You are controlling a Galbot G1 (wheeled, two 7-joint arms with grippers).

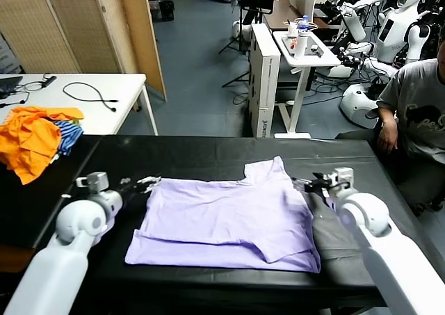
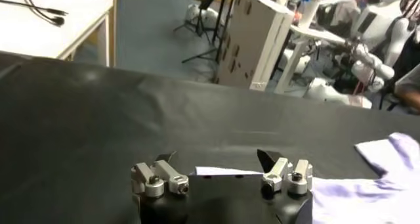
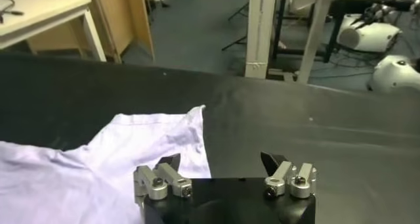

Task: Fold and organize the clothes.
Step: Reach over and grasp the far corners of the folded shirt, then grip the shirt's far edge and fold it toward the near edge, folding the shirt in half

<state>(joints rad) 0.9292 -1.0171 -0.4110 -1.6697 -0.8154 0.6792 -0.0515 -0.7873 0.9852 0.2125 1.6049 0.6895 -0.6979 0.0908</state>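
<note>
The pale lavender T-shirt (image 1: 229,221) lies partly folded on the black table (image 1: 181,151), plain side up, one sleeve sticking up toward the far edge. My left gripper (image 1: 142,183) is open and empty just off the shirt's left edge; its wrist view shows a strip of the shirt (image 2: 226,172) between the fingers and more fabric further off. My right gripper (image 1: 308,185) is open and empty at the shirt's right edge, near the raised sleeve (image 3: 164,140).
A heap of orange and blue-striped garments (image 1: 38,138) lies at the table's far left corner. A white table with cables (image 1: 83,96) stands behind it. A seated person (image 1: 417,113) is at the far right. Robots and carts fill the background.
</note>
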